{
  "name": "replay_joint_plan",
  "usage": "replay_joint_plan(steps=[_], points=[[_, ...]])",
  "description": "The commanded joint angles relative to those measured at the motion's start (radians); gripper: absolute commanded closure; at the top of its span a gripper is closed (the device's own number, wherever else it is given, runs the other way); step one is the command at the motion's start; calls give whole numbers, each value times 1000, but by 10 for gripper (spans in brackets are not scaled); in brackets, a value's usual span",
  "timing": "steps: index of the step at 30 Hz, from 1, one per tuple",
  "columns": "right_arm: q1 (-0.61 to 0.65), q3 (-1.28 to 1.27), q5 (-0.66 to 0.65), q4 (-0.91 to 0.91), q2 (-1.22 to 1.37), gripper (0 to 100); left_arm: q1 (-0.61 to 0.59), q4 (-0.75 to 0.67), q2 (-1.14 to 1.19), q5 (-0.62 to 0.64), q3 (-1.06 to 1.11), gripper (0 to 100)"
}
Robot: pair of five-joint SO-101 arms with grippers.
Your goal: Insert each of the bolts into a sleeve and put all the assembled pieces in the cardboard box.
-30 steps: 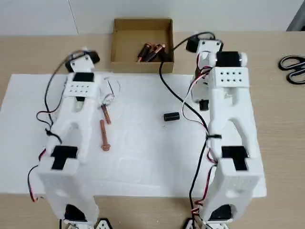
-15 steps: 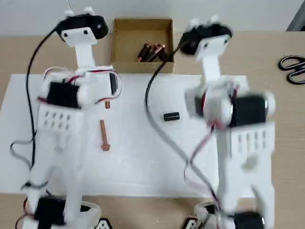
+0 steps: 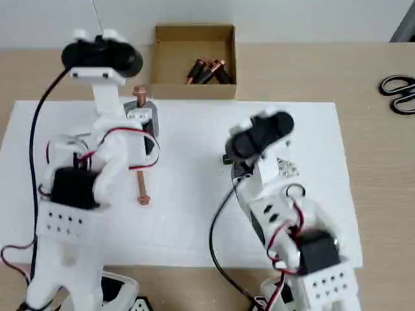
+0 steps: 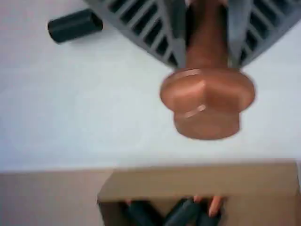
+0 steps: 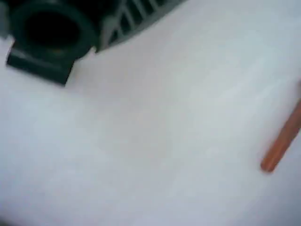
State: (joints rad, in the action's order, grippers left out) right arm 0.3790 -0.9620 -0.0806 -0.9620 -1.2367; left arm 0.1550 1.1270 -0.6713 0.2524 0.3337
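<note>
Under the left gripper [image 3: 140, 105], the white sheet [image 3: 194, 220]; ahead of it, the cardboard box [image 3: 194, 91], with assembled pieces [image 3: 207, 70] already inside. Left gripper: up from the low folded pose of a second ago, now clenched around a copper bolt [image 4: 207, 84], taken off the sheet, head turned toward the box. Right gripper [image 3: 237, 163]: swung down and inward in the same second, now directly at the black sleeve [image 4: 75, 26], unmoved; another sleeve already in its jaws. Behind the left gripper, flat on the sheet, a second bolt [image 3: 141, 186], untouched. Meaning for the task, probably: first half of one pairing done, sleeve already in the right gripper, next bringing both parts together before the box.
</note>
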Motion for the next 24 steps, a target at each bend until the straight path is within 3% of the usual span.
replay_joint_plan(steps=[1,7,13,16,19,24], points=[[5,-180,3,179,-179,995,41,-140,-110,-9,104,995],[12,-362,9,251,-387,995,163,-362,-239,-9,308,994],[128,-489,9,248,-512,995,227,-592,-295,-8,456,994],[140,-526,32,248,-549,995,265,-606,-293,-8,481,994],[145,-546,155,252,-576,995,292,-606,-292,2,483,994],[147,-554,247,255,-578,995,325,-588,-293,98,493,994]])
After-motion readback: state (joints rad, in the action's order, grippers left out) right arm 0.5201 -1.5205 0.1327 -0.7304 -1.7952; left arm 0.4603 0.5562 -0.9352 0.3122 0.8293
